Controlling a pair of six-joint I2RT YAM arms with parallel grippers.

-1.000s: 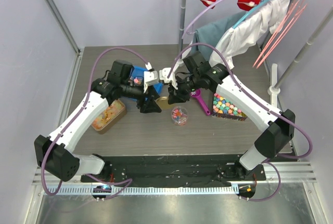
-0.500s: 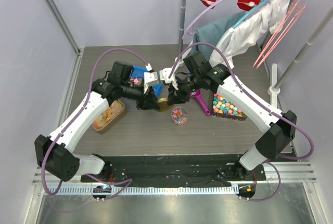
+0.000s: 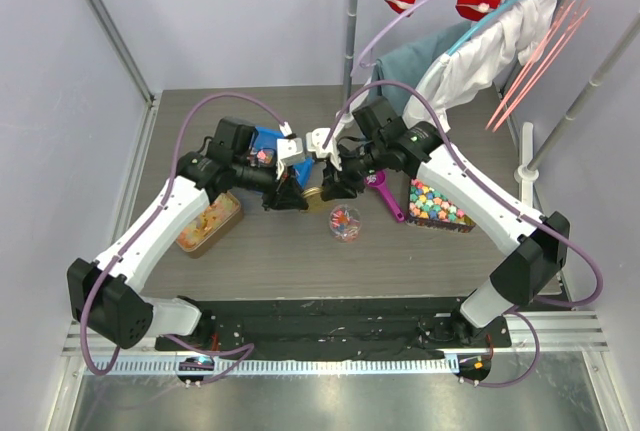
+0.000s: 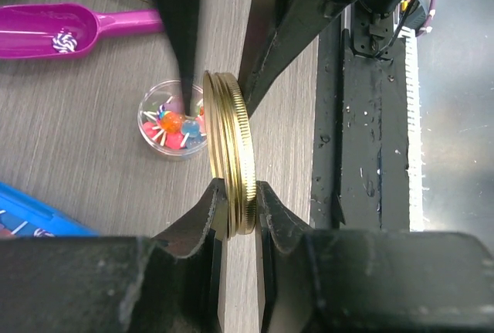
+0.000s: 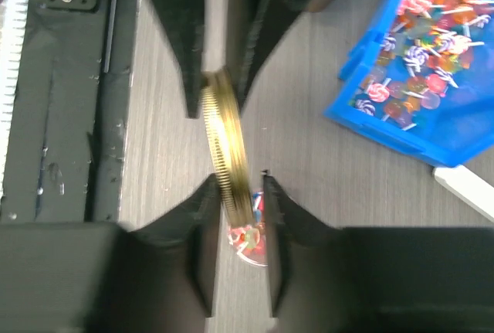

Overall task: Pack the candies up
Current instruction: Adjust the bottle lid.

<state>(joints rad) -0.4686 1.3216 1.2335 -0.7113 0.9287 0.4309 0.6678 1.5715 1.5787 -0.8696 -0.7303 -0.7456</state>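
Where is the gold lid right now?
Top view, table centre: the gold lid is held on edge in the left pincer, beside the small candy cup.

A tan oblong tub (image 3: 232,213) of orange-yellow pieces sits toward the left edge of the grey wood-grain table (image 3: 270,261). Near its right edge lies a dark box (image 3: 445,225) of bright multicoloured stars, a magenta plastic scoop (image 3: 385,194) just beside it.

A lab test cell: plain walls (image 3: 230,11), metal frame posts (image 3: 105,26), a railed table (image 3: 270,251).
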